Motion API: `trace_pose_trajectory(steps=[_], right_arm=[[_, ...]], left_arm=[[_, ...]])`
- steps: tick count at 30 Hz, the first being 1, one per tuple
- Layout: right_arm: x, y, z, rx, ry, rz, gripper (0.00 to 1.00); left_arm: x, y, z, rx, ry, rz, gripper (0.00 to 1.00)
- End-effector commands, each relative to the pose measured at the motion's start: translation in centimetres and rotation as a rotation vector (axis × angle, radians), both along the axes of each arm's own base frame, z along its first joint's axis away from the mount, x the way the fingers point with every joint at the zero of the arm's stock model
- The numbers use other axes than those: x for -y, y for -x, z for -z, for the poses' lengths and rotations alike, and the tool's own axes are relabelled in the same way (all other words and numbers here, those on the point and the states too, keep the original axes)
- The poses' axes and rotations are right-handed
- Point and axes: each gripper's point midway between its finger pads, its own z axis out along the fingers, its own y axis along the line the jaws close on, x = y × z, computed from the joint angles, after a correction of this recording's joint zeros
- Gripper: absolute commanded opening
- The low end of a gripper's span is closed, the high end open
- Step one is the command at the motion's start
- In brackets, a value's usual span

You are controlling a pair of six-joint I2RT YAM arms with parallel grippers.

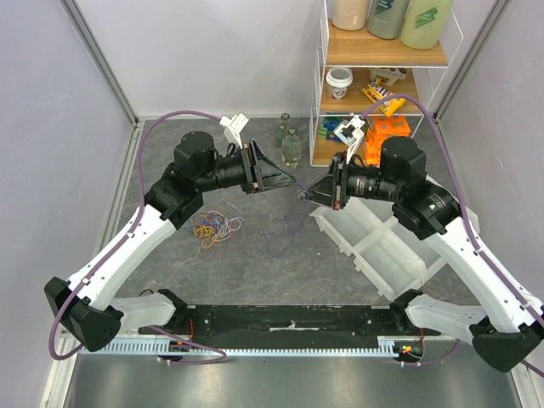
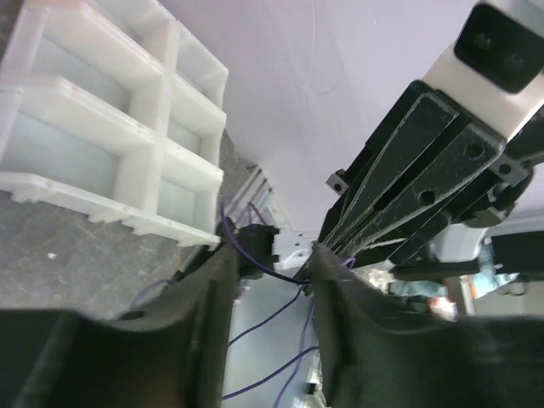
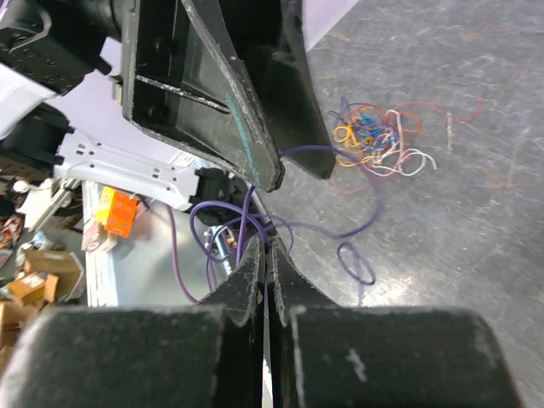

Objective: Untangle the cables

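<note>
Right gripper (image 3: 265,243) clamped on purple cable (image 3: 245,217), tray (image 1: 336,234) edge beside; left gripper (image 2: 274,263) parted, tangle (image 1: 212,228) near

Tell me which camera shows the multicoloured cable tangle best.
The right wrist view: the tangle lies close and unobstructed, its orange, blue, yellow and white strands distinguishable. The top external view shows the tangle whole but small. The left wrist view misses it.

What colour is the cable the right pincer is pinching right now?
Purple cable, clamped in the right pincer; clearest in the right wrist view.
</note>
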Motion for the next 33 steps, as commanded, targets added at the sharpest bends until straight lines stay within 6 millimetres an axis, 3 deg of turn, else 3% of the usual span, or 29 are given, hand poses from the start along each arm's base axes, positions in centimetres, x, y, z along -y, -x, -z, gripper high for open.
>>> trace_pose_trajectory(steps=[1,2,4,11,17,20,22,23,26,29,33], right_arm=[[-1.2,1.0,-2.0,-0.013,-0.089,-0.104,0.00],[-1.1,0.9,-2.1,-0.016,-0.090,-0.102,0.00],[-1.0,0.7,-2.3,-0.026,-0.094,-0.094,0.00],[-0.3,-0.5,-2.1,-0.063,-0.086,-0.044,0.00],[2.1,-3.9,-0.3,-0.075,0.091,0.170,0.00],[3.6,-5.5,-0.3,-0.073,0.150,0.276,0.00],[5.5,-7.0,-1.3,-0.063,0.183,0.399,0.00],[6.8,-8.0,-0.6,-0.081,0.235,0.486,0.00],[11.5,-10.4,-1.1,-0.058,0.359,0.753,0.00],[15.9,-11.8,-1.1,-0.031,0.457,0.975,0.00],[20.5,-13.2,-1.9,-0.032,0.483,1.159,0.00]], left_arm=[[-0.7,-0.2,-1.5,-0.050,0.064,-0.007,0.67],[-1.2,-0.6,-1.8,-0.054,0.070,-0.029,0.79],[-2.1,-1.2,-2.3,-0.054,0.077,-0.062,0.89],[-6.4,-2.3,-1.6,-0.024,-0.019,-0.250,0.93],[-11.3,-2.9,1.9,-0.034,-0.232,-0.480,0.91],[-12.5,-2.9,2.2,0.011,-0.281,-0.522,0.91],[-12.5,-3.0,2.6,0.028,-0.302,-0.512,0.93],[-12.3,-3.0,2.8,0.032,-0.312,-0.499,0.93],[-11.8,-3.6,2.9,0.049,-0.331,-0.467,0.93],[-10.5,-3.8,2.9,0.102,-0.337,-0.374,0.93],[-10.4,-3.8,3.0,0.117,-0.369,-0.340,0.93]])
